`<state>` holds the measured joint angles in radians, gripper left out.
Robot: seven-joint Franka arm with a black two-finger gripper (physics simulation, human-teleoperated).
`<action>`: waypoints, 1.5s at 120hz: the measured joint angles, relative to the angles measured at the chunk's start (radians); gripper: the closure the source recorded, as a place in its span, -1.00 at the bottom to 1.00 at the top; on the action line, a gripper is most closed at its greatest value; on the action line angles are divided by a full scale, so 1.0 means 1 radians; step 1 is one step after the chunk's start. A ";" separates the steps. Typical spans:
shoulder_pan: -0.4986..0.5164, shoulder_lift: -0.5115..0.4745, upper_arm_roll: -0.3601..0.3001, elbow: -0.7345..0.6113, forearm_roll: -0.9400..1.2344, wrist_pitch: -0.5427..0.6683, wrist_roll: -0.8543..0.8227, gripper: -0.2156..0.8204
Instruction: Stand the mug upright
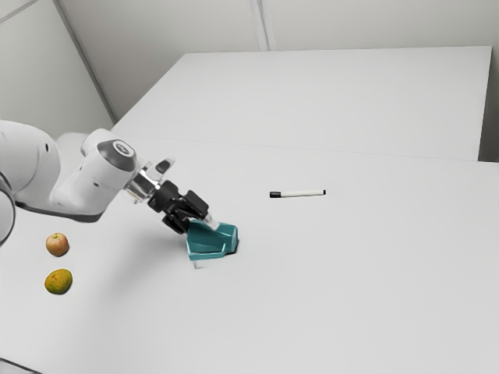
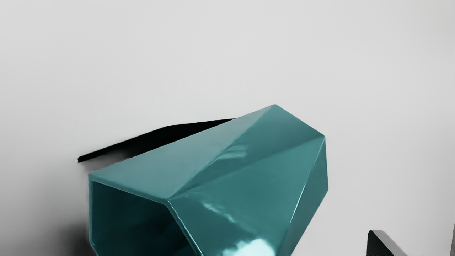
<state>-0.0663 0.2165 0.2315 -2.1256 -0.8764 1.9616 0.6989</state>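
The blue-green mug [image 1: 213,243] is lying on its side on the table [image 1: 351,273], right by the gripper [image 1: 200,225]. If one finger is pushing before both are squeezing, the mug may be rolling or sliding away. A weak pinch may be letting it flop back. The arm [image 1: 93,183] is leaning low, its hand slanting down. The fingers [image 2: 383,245] are standing apart, I think, not pinching.
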 joint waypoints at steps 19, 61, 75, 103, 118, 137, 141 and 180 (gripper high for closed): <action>0.001 -0.033 -0.018 -0.004 -0.007 -0.001 -0.002 0.09; -0.002 -0.049 -0.058 0.003 0.000 -0.006 -0.034 0.68; -0.001 -0.053 -0.058 0.009 0.017 -0.008 -0.043 0.79; -0.001 -0.074 -0.058 0.010 0.048 -0.008 -0.060 0.89; -0.002 -0.113 -0.059 0.009 0.113 0.001 -0.075 0.91; -0.035 -0.175 -0.078 0.005 0.368 0.064 -0.097 0.93; -0.048 -0.186 -0.085 0.005 0.436 0.079 -0.101 0.93; -0.196 -0.212 -0.131 -0.035 0.966 0.193 -0.190 0.93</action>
<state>-0.2621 0.0040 0.1002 -2.1611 0.0892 2.1546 0.5090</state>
